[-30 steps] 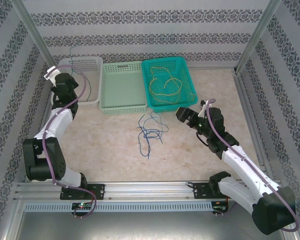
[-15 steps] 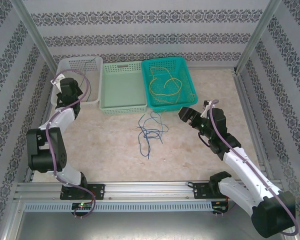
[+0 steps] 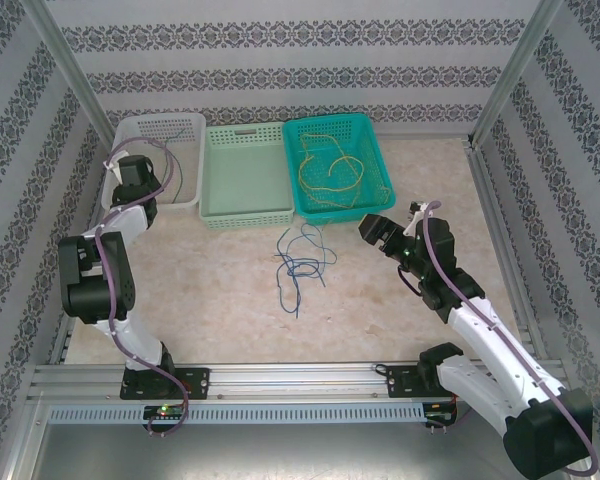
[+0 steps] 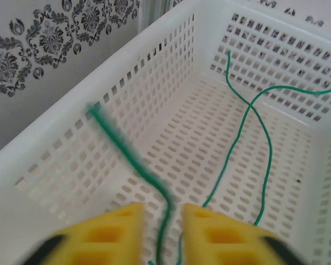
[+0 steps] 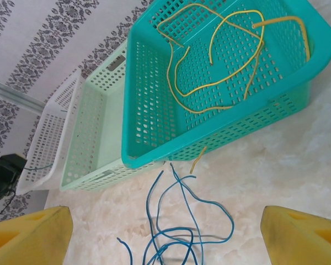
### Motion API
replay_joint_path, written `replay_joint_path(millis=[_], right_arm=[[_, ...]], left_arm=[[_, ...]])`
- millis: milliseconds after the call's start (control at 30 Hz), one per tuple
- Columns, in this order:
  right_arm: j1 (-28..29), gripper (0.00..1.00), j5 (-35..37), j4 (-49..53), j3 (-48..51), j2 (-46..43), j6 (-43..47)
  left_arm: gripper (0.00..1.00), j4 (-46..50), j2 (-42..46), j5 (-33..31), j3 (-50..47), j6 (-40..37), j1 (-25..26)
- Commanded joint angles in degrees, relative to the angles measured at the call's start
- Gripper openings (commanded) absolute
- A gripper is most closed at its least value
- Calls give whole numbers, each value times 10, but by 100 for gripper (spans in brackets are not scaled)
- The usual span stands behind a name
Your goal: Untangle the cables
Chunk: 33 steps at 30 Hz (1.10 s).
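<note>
Left pincer [image 4: 162, 214] has parted (slightly) around green cable [image 4: 248, 105].

Readable text: none on any surface.
Pale green basket [image 5: 91, 132]: a small rectangular plate sits on its end wall; any lettering is too small to make out.
Wallpaper [image 3: 280, 38]: bands of dark floral ornament, pattern only, no letters or numbers.
</note>
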State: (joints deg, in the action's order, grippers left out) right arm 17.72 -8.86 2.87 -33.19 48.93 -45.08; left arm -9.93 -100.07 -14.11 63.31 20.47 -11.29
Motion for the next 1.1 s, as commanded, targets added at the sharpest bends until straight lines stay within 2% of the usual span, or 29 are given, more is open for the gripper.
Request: replay_joint_path(millis=[0, 33, 133, 167, 267, 333, 533, 600, 867, 1000, 1067], right_arm=[[-7, 88, 4, 2, 1, 5, -9], [-6, 88, 5, 2, 2, 6, -9], [-6, 87, 8, 12, -1, 16, -4], [-5, 86, 9, 21, -6, 24, -2], [6, 80, 17, 57, -29, 57, 9], [20, 77, 22, 81, -49, 84, 23], [89, 69, 59, 135, -111, 155, 88], [106, 66, 50, 140, -123, 175, 103], [190, 61, 35, 130, -166, 266, 141], [221, 52, 17, 126, -185, 311, 149], [240, 49, 10, 119, -183, 322, 152]], left_arm=[[67, 40, 3, -7, 23, -15, -7], [78, 42, 10, -7, 18, -15, -6], [98, 29, 48, -8, -7, -12, -4], [100, 28, 64, -15, -17, -2, -4], [100, 20, 117, -23, -44, 7, 8], [100, 23, 146, -52, -52, -1, 26], [100, 60, 214, -132, -68, -4, 77], [100, 63, 236, -133, -81, 0, 92], [100, 37, 306, -81, -161, 22, 212], [100, 38, 319, -18, -201, 37, 257], [100, 44, 326, -8, -221, 42, 274]])
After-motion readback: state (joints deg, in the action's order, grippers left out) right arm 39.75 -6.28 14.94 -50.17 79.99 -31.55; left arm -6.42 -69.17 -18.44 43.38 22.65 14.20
